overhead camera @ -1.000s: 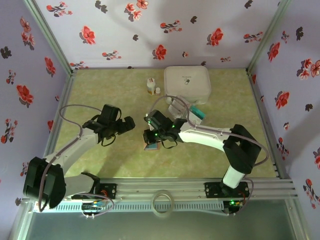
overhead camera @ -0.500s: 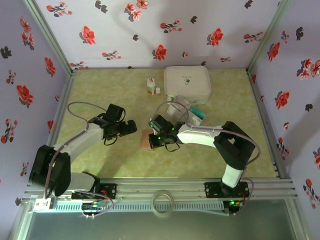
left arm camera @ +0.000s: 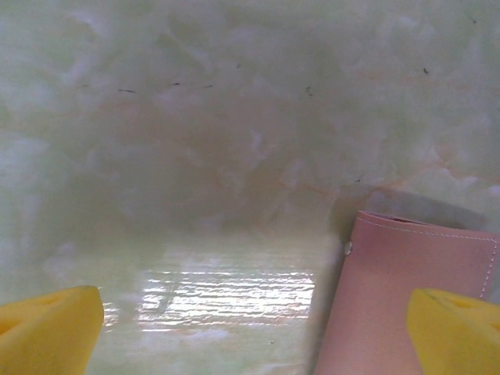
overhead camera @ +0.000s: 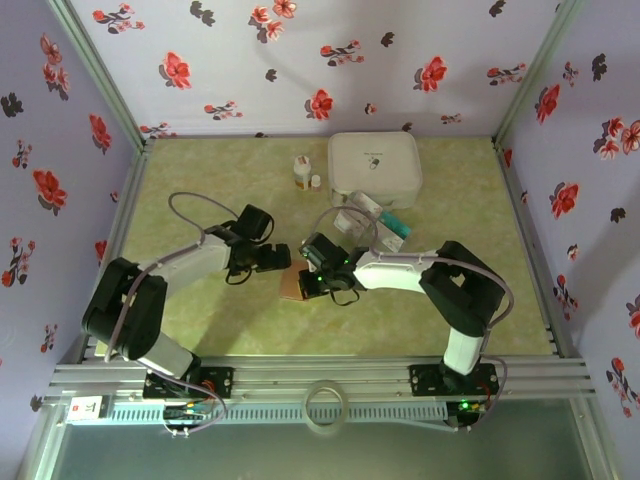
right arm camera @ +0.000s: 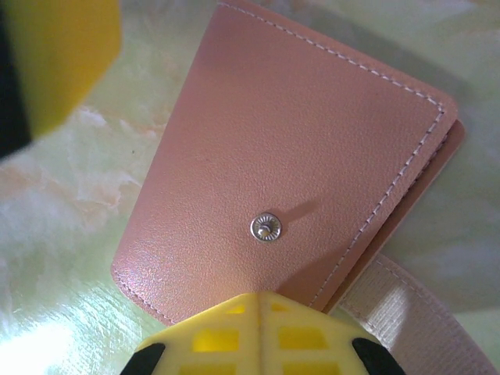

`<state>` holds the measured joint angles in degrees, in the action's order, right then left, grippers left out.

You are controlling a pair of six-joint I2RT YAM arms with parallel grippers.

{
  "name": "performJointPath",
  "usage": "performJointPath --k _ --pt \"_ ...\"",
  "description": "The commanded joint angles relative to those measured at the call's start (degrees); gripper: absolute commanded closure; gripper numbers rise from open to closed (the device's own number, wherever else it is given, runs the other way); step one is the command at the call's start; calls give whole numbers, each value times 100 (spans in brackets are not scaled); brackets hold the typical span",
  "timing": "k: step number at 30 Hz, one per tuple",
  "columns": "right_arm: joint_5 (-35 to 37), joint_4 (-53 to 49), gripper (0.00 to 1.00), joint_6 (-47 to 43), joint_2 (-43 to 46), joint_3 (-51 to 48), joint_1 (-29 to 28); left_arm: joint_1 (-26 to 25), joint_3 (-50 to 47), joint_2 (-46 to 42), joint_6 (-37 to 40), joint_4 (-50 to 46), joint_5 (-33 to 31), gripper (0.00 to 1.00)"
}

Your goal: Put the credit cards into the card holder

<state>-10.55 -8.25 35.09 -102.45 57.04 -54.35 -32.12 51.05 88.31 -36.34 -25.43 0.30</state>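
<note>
Lengthwise near-to-far — card holder [right arm camera: 289, 172], flat; right pincer [right arm camera: 260, 311] clenched, left pincer [left arm camera: 251, 334] released.

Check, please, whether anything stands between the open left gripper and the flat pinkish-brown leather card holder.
Nothing visible does: the left gripper is already partly over the card holder, whose edge lies beside one finger.
</note>
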Motion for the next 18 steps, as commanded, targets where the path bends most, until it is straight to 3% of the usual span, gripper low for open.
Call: performJointPath --k 1,14,18 --pt "-17 87 100 78 -116 -72 30 -116 169 144 171 180 44 0" --pt "-9 -18 100 94 90 -70 52 -286 -67 477 138 498 -27 0" --pt "80 -225 92 81 570 -104 178 -286 -173 594 69 479 -185 0"
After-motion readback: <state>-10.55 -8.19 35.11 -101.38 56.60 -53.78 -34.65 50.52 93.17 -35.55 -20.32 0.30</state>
